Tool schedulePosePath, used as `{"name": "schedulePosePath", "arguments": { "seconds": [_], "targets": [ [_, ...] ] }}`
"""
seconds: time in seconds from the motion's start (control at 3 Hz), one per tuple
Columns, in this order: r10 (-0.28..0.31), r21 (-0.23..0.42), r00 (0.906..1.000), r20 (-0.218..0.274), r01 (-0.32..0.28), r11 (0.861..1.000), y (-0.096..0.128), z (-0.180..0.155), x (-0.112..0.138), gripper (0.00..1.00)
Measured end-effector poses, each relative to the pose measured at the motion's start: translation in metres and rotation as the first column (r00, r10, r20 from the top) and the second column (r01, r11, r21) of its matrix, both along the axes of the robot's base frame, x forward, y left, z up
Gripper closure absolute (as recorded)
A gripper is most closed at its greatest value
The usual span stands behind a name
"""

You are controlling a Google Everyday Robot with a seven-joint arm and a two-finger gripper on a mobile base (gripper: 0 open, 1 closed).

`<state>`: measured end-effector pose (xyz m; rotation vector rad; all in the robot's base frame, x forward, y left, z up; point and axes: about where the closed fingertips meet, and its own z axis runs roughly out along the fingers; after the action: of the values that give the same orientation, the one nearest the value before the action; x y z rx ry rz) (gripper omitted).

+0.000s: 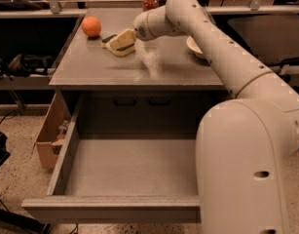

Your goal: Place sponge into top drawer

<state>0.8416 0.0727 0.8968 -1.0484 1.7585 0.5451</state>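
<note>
The sponge (110, 38), dark green on top, lies on the grey cabinet top at the back left; its left end and front edge show, the middle is hidden behind my gripper. My gripper (121, 43), with pale yellowish fingers, sits right over the sponge at the end of the white arm (207, 38). The top drawer (124, 167) is pulled wide open at the front and holds nothing; its flat grey front panel (110, 209) faces the camera.
A round orange fruit (91, 26) sits left of the sponge. A red can (150, 2) stands at the back edge. A white bowl (194, 47) is partly hidden behind the arm. A cardboard box (50, 130) stands left of the drawer.
</note>
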Motion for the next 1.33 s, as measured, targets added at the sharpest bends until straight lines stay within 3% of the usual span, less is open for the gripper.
{"name": "schedulePosePath", "arguments": {
  "seconds": [0.33, 0.67, 1.0, 1.33],
  "targets": [
    [-0.026, 0.003, 0.998, -0.057, 0.026, 1.0, 0.017, -0.025, 0.011, 0.0],
    [-0.051, 0.007, 0.9944, -0.092, 0.052, 0.999, 0.026, -0.047, 0.012, 0.18],
    [-0.062, 0.008, 0.9903, -0.124, 0.063, 0.998, 0.035, -0.067, 0.009, 0.49],
    [-0.062, 0.008, 0.9904, -0.123, 0.063, 0.998, 0.035, -0.063, 0.009, 0.74]
  ]
}}
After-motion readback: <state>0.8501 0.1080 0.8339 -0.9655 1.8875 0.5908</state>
